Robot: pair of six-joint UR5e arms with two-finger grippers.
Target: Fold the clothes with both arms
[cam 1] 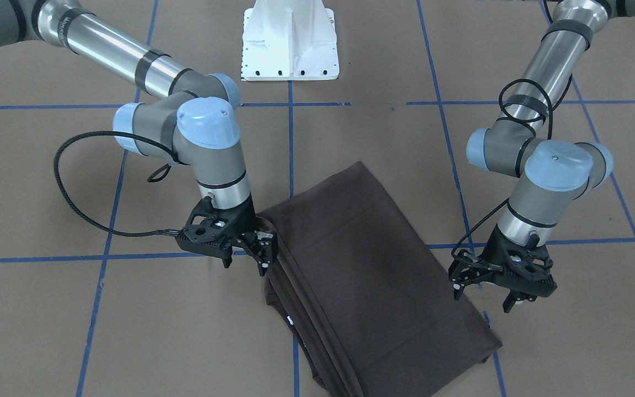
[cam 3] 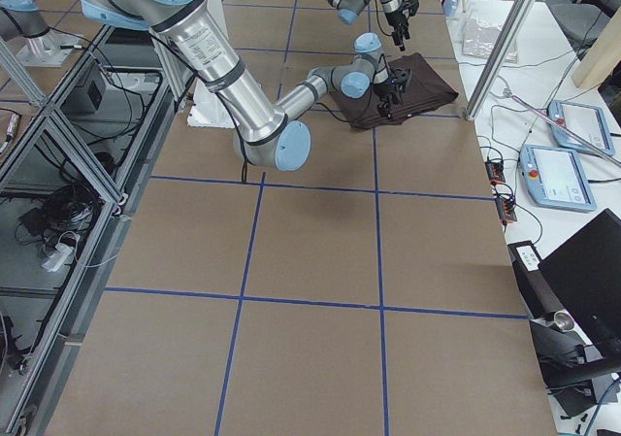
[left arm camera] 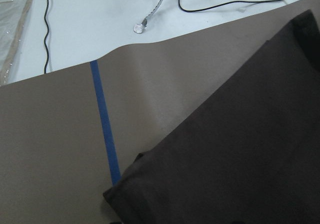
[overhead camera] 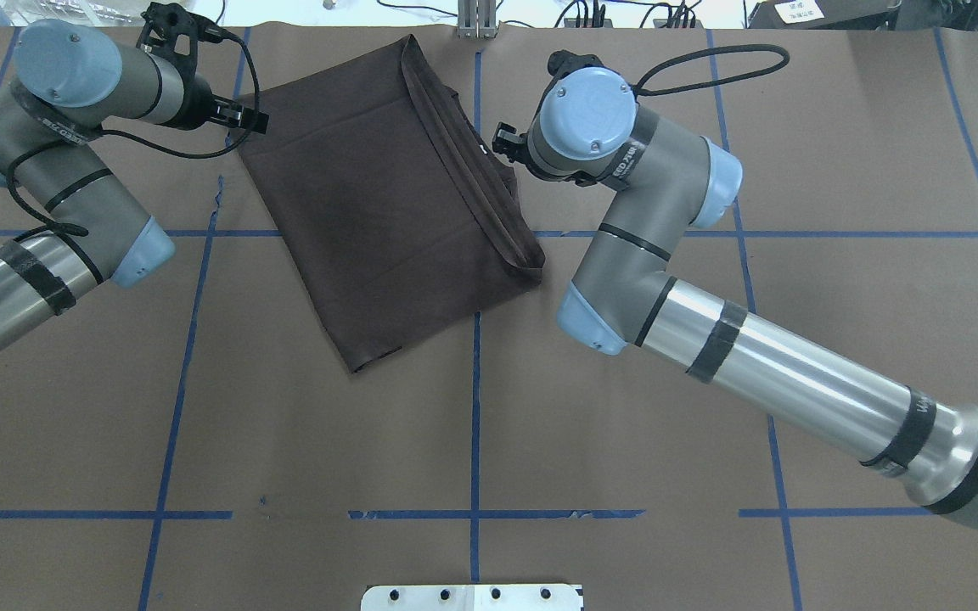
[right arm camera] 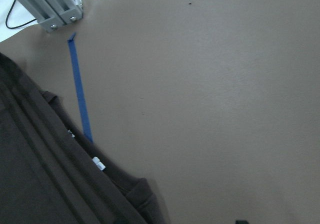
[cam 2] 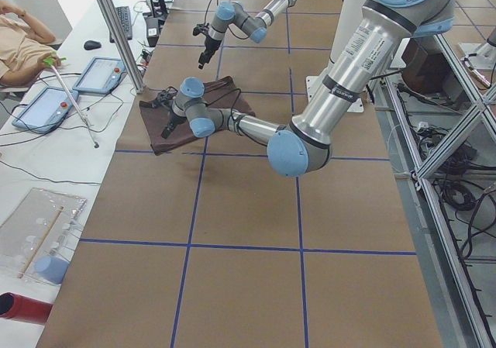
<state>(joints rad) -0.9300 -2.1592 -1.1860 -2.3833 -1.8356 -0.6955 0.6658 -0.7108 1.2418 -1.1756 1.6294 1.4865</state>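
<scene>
The dark brown T-shirt (cam 1: 361, 264) lies folded in a neat slab, layered edges along one side, white tag (cam 1: 291, 320) peeping out; left gripper (cam 1: 483, 298) and right gripper (cam 1: 245, 258) seemingly spread, empty.

T-shirt (cam 1: 361, 264): plain dark brown, small white tag (cam 1: 291, 319)
Desk (cam 1: 47, 331): matte brown with a blue tape grid
Left arm (cam 1: 549, 182), right arm (cam 1: 213, 160): silver and grey, light-blue joint caps, black bands
Left end effector (cam 1: 483, 302), right end effector (cam 1: 245, 267): black
Pedestal (cam 1: 290, 44): white
Cables (cam 1: 56, 172): black
</scene>
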